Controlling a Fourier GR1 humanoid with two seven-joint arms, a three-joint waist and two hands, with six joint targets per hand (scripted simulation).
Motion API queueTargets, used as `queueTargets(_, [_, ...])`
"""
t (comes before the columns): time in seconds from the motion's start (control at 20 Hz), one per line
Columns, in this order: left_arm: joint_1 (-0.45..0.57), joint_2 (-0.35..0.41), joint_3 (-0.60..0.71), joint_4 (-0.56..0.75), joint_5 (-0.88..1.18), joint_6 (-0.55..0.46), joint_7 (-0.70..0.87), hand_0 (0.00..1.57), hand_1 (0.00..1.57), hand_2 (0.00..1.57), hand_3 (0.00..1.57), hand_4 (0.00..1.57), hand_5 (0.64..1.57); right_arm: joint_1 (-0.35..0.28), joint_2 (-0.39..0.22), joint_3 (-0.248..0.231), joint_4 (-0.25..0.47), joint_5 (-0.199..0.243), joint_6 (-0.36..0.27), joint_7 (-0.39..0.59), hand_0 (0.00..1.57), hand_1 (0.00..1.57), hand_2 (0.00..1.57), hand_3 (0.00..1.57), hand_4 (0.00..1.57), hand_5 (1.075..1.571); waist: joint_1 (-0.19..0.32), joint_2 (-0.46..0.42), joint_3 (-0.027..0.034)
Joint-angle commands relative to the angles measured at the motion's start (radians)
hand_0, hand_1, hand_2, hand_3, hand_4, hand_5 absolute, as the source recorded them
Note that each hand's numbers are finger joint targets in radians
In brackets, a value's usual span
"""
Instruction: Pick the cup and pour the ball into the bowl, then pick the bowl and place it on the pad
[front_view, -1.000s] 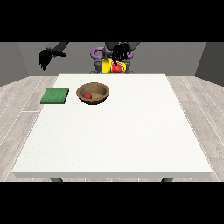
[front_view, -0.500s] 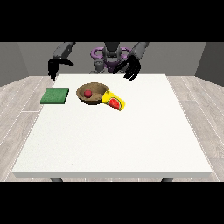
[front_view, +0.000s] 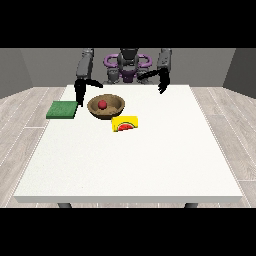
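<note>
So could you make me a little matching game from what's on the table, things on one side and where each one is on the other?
Things:
1. ball
2. cup
3. pad
4. bowl

Places:
A. lying on its side, in front of the bowl
B. flat near the table's edge at the view's left
C. inside the bowl
D. between the pad and the cup

Pairs: 1-C, 2-A, 3-B, 4-D
</note>
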Motion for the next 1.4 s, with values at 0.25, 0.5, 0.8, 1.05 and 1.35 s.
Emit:
queueTargets(0.25, [0.106,0.097,0.082,-0.063,0.090,-0.152,-0.160,0.00,0.00,0.00,0.00,0.00,1.565,-0.100,-0.044,-0.045,0.181,-0.026,-0.016,-0.087,0.00,0.00,0.00,0.00,0.26,1.567,0.031,0.054,0.0040])
queueTargets(0.5, [0.052,0.129,0.109,-0.126,0.097,-0.192,-0.063,0.00,0.00,0.00,0.00,0.00,1.565,-0.136,-0.040,-0.037,0.332,-0.017,0.001,-0.206,0.00,0.00,0.00,0.00,0.19,1.561,0.018,0.069,0.0043])
queueTargets(0.8, [0.111,0.131,0.116,-0.174,0.092,-0.207,-0.048,0.00,0.00,0.00,0.00,0.00,1.566,-0.176,-0.012,-0.027,0.424,-0.018,-0.030,-0.254,0.00,0.00,0.00,0.00,0.14,1.564,0.022,0.044,0.0042])
queueTargets(1.05, [0.074,0.135,0.080,-0.287,0.101,-0.242,0.022,0.00,0.00,0.00,0.00,0.00,1.566,-0.157,-0.030,-0.120,0.533,-0.086,-0.056,-0.224,0.00,0.00,0.00,0.00,0.46,1.547,0.084,0.116,0.0054])
queueTargets(1.35, [0.058,0.081,0.034,-0.276,0.084,-0.228,-0.009,0.00,0.00,0.00,0.00,0.57,1.549,-0.096,-0.092,0.007,0.537,0.152,-0.393,-0.171,1.57,1.57,1.57,1.57,0.92,1.536,0.142,0.144,-0.0013])
